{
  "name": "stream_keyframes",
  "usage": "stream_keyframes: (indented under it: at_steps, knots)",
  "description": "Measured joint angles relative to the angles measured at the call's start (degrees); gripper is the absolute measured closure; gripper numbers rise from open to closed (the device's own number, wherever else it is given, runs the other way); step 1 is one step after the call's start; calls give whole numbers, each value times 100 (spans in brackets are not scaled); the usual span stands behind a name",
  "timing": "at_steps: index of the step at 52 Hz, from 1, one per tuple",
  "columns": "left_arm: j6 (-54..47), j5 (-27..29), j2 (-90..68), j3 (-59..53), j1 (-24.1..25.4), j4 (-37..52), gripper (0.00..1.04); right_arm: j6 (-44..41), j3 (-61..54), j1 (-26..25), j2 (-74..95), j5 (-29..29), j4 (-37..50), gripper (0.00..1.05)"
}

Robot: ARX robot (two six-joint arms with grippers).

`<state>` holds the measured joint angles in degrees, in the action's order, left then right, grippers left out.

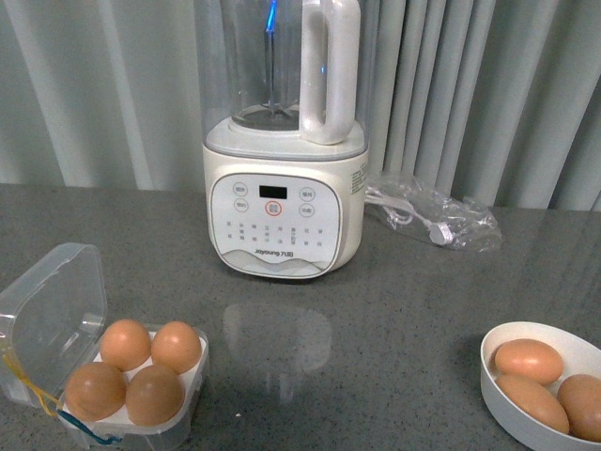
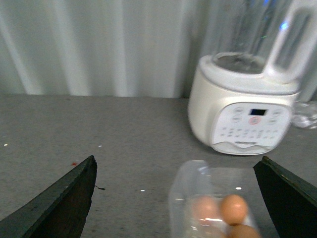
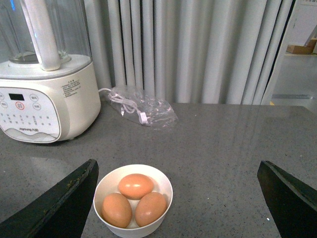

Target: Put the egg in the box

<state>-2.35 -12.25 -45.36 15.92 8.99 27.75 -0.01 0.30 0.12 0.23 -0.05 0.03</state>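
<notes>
The box (image 1: 52,301) is a clear plastic egg case at the front left with its lid open. Each of its cells holds a brown egg (image 1: 125,344). Yellow and blue strings hang at its front. Three more brown eggs (image 1: 528,361) lie in a round white bowl (image 1: 493,376) at the front right. Neither gripper shows in the front view. My left gripper (image 2: 176,198) is open and empty above the table, with the blurred box (image 2: 185,193) between its fingers. My right gripper (image 3: 173,198) is open and empty, with the bowl (image 3: 132,232) near one finger (image 3: 54,203).
A white Joyoung blender (image 1: 282,197) with a clear jug stands at the middle back. A clear bag with a white cable (image 1: 437,218) lies to its right. Grey curtains hang behind the grey table.
</notes>
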Motion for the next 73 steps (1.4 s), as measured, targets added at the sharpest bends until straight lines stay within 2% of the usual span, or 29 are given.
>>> stream_keyframes:
  at_steps: [2, 11, 27, 44, 59, 73]
  knots:
    - [-330, 146, -702, 52, 74, 581, 7, 0, 0, 0, 0, 2, 0, 7]
    - [-1021, 702, -2277, 494, 203, 1633, 7, 0, 0, 0, 0, 0, 0, 7]
    - [-1572, 1399, -3595, 925, 291, 2273, 7, 2, 0, 0, 0, 0, 0, 7]
    - [-1967, 1609, -4262, 977, 96, 2267, 7, 0, 0, 0, 0, 0, 0, 7]
    - [-2037, 1281, -4065, 721, -455, 1939, 7, 0, 0, 0, 0, 0, 0, 7]
    - [-1757, 894, -3571, 662, -800, 1139, 7, 0, 0, 0, 0, 0, 0, 7]
